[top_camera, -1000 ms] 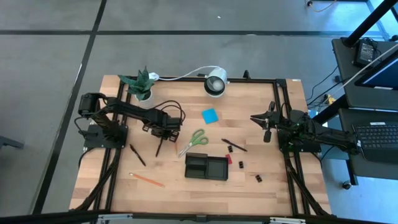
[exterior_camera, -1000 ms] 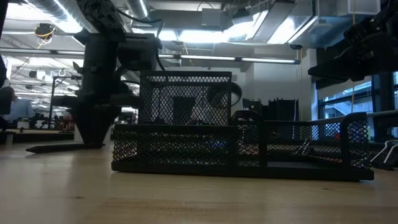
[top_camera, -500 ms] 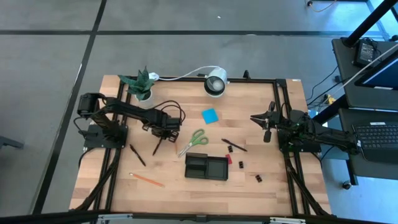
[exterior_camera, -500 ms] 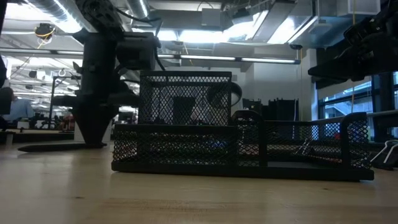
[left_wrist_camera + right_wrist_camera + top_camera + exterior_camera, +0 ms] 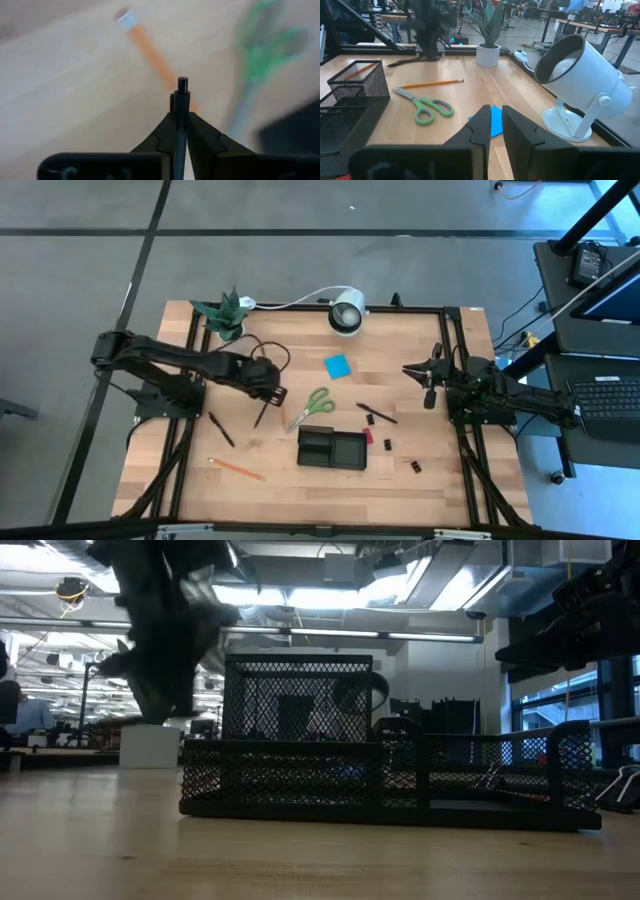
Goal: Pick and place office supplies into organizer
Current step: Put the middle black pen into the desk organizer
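Left of the scissors (image 5: pixel 312 406), the left gripper (image 5: pixel 181 111) clenches a black pen (image 5: pixel 181 87) for transfer to the organizer (image 5: pixel 332 448).

The organizer (image 5: pixel 332 449) sits near the middle of the table (image 5: pixel 440 490), toward the near edge. The scissors (image 5: pixel 309 407) are just behind it, and the sticky-note pad (image 5: pixel 337 365) is farther back. A pencil (image 5: pixel 236 469) lies off to its left, clips (image 5: pixel 388 444) to its right. The plant (image 5: pixel 226 316) and lamp (image 5: pixel 346 313) are along the far edge.
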Controlling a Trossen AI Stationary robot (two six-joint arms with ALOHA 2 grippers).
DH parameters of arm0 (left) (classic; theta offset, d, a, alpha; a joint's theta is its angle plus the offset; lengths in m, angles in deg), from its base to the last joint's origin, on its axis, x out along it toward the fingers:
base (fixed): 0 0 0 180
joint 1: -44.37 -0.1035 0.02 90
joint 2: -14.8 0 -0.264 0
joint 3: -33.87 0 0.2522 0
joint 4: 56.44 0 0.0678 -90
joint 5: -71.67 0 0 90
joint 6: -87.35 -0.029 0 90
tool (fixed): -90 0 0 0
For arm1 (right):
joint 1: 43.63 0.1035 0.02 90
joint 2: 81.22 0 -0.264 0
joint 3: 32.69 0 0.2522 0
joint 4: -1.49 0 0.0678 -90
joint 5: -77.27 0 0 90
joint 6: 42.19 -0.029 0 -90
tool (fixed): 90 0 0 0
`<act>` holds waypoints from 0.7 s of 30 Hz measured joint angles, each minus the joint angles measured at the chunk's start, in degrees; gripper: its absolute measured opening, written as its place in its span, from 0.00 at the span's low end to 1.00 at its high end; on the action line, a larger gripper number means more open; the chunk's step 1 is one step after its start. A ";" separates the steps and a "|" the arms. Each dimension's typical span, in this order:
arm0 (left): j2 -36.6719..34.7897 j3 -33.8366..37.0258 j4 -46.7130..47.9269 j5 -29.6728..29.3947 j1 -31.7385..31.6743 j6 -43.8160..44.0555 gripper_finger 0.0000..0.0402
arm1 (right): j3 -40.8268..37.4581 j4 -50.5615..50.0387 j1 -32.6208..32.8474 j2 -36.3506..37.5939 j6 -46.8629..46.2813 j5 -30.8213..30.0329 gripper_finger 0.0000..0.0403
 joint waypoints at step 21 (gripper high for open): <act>2.67 -0.26 -58.03 -11.56 10.71 -42.76 0.07 | 0.00 0.00 0.02 0.00 -0.33 0.00 0.13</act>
